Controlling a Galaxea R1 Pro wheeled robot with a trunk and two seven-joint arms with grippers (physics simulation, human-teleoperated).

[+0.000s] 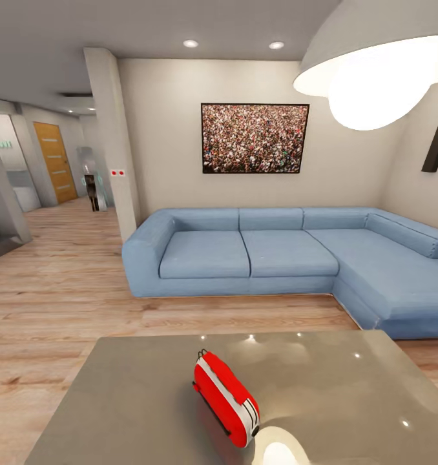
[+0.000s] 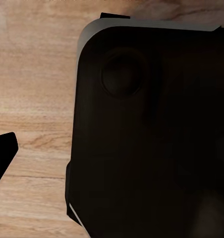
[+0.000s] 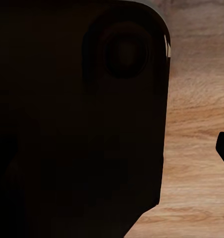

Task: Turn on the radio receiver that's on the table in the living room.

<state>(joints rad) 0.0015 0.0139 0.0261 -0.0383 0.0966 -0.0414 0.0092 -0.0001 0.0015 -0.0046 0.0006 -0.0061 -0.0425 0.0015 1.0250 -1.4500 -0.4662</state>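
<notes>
One radio [image 1: 226, 398] lies on its side on the grey table [image 1: 348, 400], at 6 o'clock in the head view. Beyond: wood floor [image 1: 64, 284], blue sofa [image 1: 277, 255], framed photo [image 1: 254, 138] at 12 o'clock. Both grippers' state cannot be determined.

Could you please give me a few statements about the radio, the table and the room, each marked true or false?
1. The radio receiver rests on the grey table. True.
2. The sofa is green. False: it is blue.
3. A framed crowd photo hangs above the sofa. True.
4. The radio is black. False: it is red with a white edge band.
5. The floor is carpeted. False: it is light wood planks.
</notes>
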